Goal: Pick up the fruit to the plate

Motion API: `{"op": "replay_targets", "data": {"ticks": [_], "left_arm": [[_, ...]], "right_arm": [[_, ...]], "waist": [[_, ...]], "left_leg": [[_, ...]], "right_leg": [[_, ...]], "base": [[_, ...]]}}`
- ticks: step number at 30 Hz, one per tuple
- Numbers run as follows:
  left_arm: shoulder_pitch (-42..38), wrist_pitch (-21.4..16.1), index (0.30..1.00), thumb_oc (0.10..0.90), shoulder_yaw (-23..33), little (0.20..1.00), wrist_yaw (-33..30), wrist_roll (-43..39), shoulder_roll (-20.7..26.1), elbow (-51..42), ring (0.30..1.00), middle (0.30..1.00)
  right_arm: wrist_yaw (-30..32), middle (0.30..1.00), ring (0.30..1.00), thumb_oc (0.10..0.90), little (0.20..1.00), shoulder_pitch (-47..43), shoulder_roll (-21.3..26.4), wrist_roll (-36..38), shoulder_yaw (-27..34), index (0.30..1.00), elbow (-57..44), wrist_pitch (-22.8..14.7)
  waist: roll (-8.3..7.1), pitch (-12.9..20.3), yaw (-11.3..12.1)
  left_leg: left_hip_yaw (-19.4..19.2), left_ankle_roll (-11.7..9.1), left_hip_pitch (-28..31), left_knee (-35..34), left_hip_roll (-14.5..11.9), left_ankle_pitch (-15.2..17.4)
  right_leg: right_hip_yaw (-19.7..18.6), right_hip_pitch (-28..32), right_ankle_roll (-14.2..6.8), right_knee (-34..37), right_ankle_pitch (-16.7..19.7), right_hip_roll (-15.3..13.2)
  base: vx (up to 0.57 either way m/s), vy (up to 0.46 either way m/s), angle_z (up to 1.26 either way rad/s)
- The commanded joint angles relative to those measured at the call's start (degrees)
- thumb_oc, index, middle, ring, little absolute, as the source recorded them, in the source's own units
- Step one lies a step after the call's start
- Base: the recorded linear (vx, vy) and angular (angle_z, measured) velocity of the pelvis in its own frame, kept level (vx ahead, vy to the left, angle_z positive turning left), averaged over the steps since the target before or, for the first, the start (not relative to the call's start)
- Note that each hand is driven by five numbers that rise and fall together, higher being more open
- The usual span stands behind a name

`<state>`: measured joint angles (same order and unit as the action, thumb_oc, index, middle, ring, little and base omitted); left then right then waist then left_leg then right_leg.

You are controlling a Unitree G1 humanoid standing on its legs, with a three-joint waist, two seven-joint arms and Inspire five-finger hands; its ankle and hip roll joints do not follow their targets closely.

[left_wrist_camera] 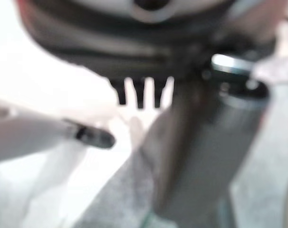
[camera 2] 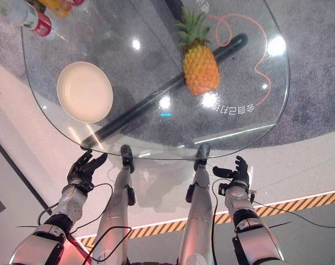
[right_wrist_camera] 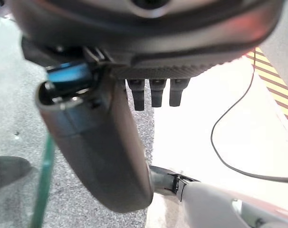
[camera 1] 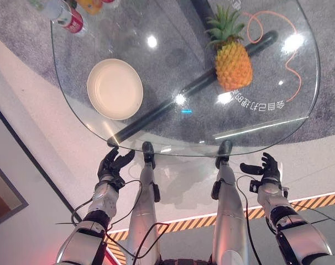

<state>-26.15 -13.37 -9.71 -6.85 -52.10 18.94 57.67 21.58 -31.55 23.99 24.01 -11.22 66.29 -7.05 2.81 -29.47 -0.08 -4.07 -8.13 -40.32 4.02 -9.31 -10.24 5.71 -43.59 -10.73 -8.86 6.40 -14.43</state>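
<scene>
Nearest, below the table's near edge: left hand and right hand, both spread and empty, fingers relaxed, raised toward the rim without touching it. Well ahead of the right hand, pineapple lying on the glass table, leafy crown pointing away. Ahead of the left hand, empty cream plate, well apart from the pineapple. Far beyond the left hand, at the far edge, bottles. To the right of the pineapple, an orange cord seen through the glass.
</scene>
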Motion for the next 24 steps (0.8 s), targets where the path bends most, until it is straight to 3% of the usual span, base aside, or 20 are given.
{"op": "replay_targets", "data": {"ticks": [1,14,24], "left_arm": [[-0.50,-1.25,0.900,0.800,2.18,0.900,-4.02,0.61,3.77,2.22,0.900,0.900],[-2.09,0.05,0.900,0.800,1.47,0.900,-3.23,1.01,5.31,4.06,0.900,0.900],[-2.55,1.26,0.900,0.800,0.40,0.900,-2.30,2.12,7.48,4.95,0.900,0.900]], "right_arm": [[3.07,0.900,0.900,0.800,0.900,0.99,4.13,1.29,0.95,0.900,-1.36,-1.04],[7.60,0.900,0.900,0.800,0.900,-1.51,7.27,5.01,1.46,0.900,-0.48,-0.99],[22.29,0.900,0.900,0.800,0.900,-3.55,15.17,8.13,7.82,0.900,3.04,-1.40]], "waist": [[-1.64,-0.32,0.13],[-1.90,-0.32,0.58],[-2.48,-0.32,1.07]], "left_leg": [[2.81,-0.08,-2.75,6.24,1.12,3.68],[3.76,0.07,-2.46,4.27,1.77,2.95],[3.71,0.27,-1.95,4.47,1.30,3.29]], "right_leg": [[2.06,-1.74,-0.08,-2.64,2.55,0.34],[2.24,-1.84,-0.41,-1.06,4.04,0.25],[3.63,-1.17,-0.91,-1.87,3.98,-0.10]], "base": [[-0.04,-0.017,0.02],[-0.03,-0.004,0.02],[0.02,-0.052,0.05]]}}
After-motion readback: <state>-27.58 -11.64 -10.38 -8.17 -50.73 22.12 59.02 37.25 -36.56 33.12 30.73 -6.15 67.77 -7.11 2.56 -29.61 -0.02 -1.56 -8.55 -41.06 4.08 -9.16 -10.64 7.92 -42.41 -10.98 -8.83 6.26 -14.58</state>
